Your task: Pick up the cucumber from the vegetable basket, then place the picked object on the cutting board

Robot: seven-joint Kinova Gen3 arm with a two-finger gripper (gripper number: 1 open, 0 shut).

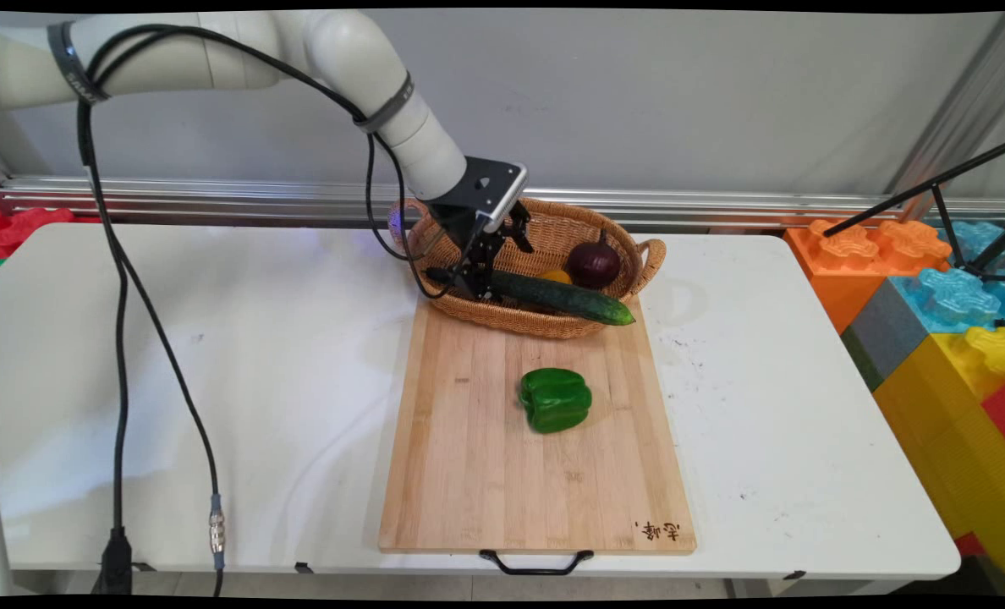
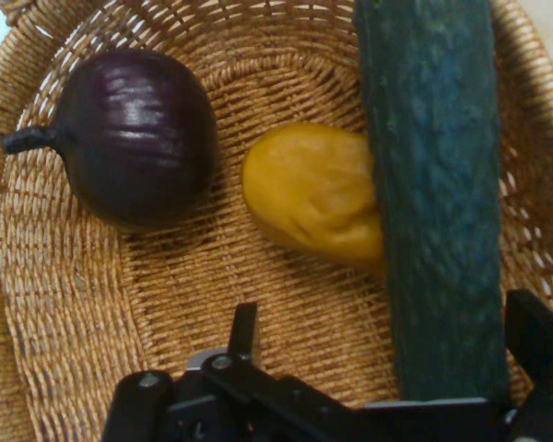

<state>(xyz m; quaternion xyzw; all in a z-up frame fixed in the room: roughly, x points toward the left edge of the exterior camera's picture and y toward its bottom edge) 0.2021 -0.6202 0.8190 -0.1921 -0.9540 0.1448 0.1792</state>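
Wicker basket (image 1: 545, 321) at the back of the cutting board (image 1: 486, 474) on the white bench (image 1: 215, 381), with the tool (image 1: 479, 288) down inside and open around one end of the long cucumber (image 1: 566, 298), other end sticking out over the near rim. If gripped that far off-centre, could easily droop or twist loose, and looks likely to drag across the yellow veg (image 2: 309, 198) touching it. Purple onion (image 2: 134, 138) well apart, green pepper (image 1: 556, 399) out on the board.
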